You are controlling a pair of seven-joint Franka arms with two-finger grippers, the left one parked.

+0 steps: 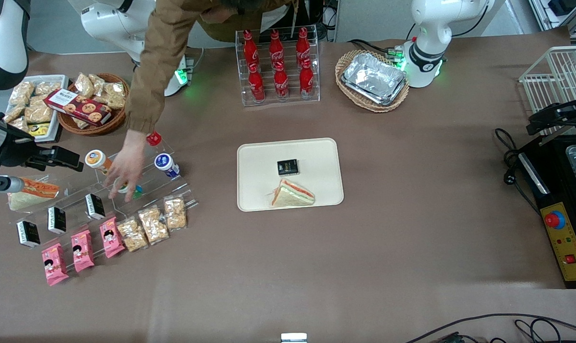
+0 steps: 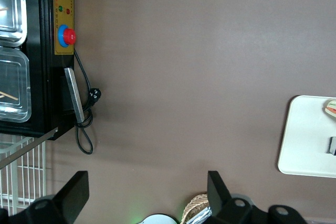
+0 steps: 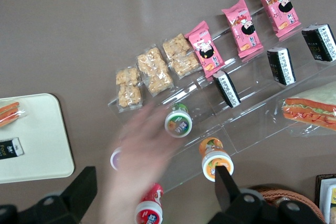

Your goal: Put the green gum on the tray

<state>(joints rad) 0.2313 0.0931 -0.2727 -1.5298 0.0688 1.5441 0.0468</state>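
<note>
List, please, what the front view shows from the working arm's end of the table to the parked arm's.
Open black claw at the clear shelf → small green gum bottle under a person's hand → cream rectangular plastic tray → wicker basket of foil trays → yellow control panel.

You see a plain brown matte surface [image 1: 412,214]. On it, the large flat cream plastic tray [image 1: 316,157] bears a small black box [image 1: 287,166] and a white sandwich with orange and green filling [image 1: 292,194]. The small green gum bottle [image 3: 178,120] has a white lid printed green. Beside it stand an orange-bodied bottle with white lid [image 3: 213,160], pink snack packets with a cartoon face [image 3: 205,50] and black-and-white wrapped bars [image 3: 227,88]. The black pincer [image 3: 152,203] shows dark fingers.
</note>
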